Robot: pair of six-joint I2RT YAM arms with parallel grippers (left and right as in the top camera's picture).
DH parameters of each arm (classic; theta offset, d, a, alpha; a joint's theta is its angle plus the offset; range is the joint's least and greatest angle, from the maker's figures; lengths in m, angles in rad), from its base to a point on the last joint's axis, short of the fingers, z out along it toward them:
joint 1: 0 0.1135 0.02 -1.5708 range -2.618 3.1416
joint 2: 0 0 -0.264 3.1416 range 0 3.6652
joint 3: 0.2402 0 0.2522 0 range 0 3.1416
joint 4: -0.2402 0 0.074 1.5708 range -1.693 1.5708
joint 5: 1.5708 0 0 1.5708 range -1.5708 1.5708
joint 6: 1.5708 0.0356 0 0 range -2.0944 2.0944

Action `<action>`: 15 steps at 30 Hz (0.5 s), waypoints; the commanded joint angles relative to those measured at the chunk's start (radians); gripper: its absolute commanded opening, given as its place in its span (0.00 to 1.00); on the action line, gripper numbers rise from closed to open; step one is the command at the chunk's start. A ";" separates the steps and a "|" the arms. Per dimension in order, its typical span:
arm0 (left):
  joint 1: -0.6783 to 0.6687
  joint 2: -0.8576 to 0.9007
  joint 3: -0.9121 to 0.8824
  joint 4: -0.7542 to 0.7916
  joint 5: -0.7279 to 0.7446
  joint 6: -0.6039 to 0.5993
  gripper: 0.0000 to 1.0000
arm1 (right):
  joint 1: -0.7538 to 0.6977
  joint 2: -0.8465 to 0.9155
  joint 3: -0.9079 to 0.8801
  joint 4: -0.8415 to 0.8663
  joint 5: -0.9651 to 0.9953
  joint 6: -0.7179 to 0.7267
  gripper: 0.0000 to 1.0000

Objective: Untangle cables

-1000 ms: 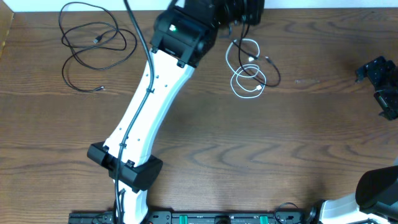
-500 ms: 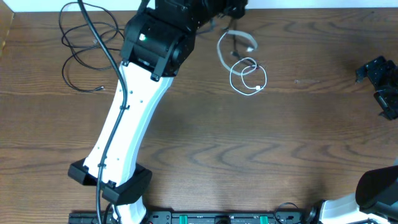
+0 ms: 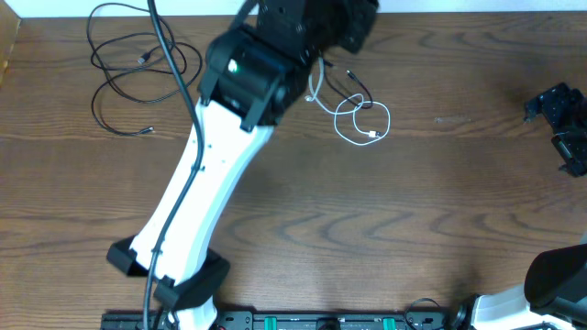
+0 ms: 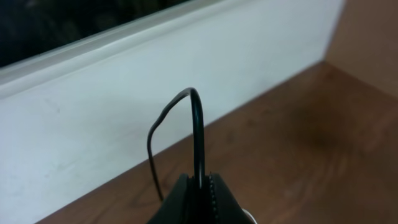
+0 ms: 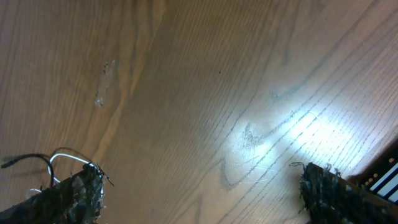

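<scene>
From overhead, the brown wooden surface point(image 3: 440, 229) ends at a white wall point(image 3: 459, 7); one black cable point(image 3: 139, 60) lies far left, the white cable point(image 3: 371, 136) mid-surface, my left arm point(image 3: 206, 192) between. Left wrist: left jaws pinch a second black cable point(image 4: 198, 134). Right wrist: right jaws stand wide above wood.

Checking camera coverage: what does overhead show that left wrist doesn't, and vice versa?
Overhead only: the coiled white cable, the loose black cable at the table's left end, and the open right end effector. Left wrist only: the left end effector shut on a black cable loop. Both: the wooden table.
</scene>
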 commanded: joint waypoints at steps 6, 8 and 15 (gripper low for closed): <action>-0.013 0.032 0.007 -0.162 -0.058 0.163 0.08 | 0.001 -0.001 0.000 -0.001 0.005 0.011 0.99; -0.022 0.023 0.007 -0.114 -0.059 0.163 0.08 | 0.001 -0.001 0.000 -0.001 0.005 0.011 0.99; 0.003 -0.077 0.007 0.093 -0.059 -0.095 0.08 | 0.001 -0.001 0.000 -0.001 0.005 0.011 0.99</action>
